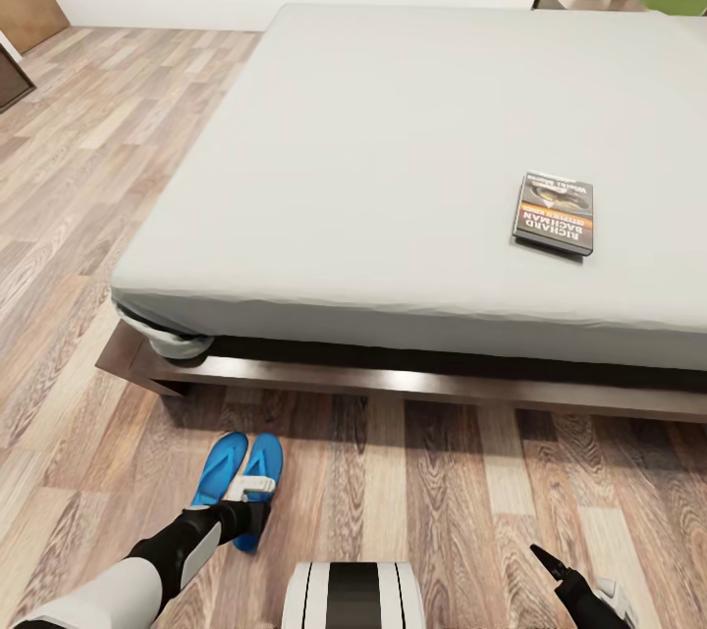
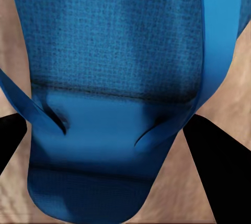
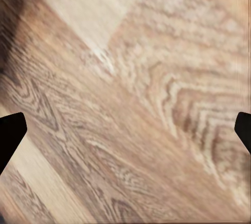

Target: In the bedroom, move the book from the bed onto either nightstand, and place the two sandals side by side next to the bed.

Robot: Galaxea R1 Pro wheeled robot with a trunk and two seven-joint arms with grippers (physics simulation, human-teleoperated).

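Left wrist: fingers (image 2: 209,166) spread wide astride sandal (image 2: 115,77).

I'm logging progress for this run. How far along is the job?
Both sandals lie side by side on the floor by the bed, so that part looks nearly done. The left gripper is at the right-hand sandal, fingers either side of it. The book is on the bed, not yet moved.

We see woven, matt blue sandals (image 1: 239,482); grainy wood-plank floor (image 1: 88,168); smooth matt cloth mattress (image 1: 393,138); glossy dark wood bed frame (image 1: 393,379).
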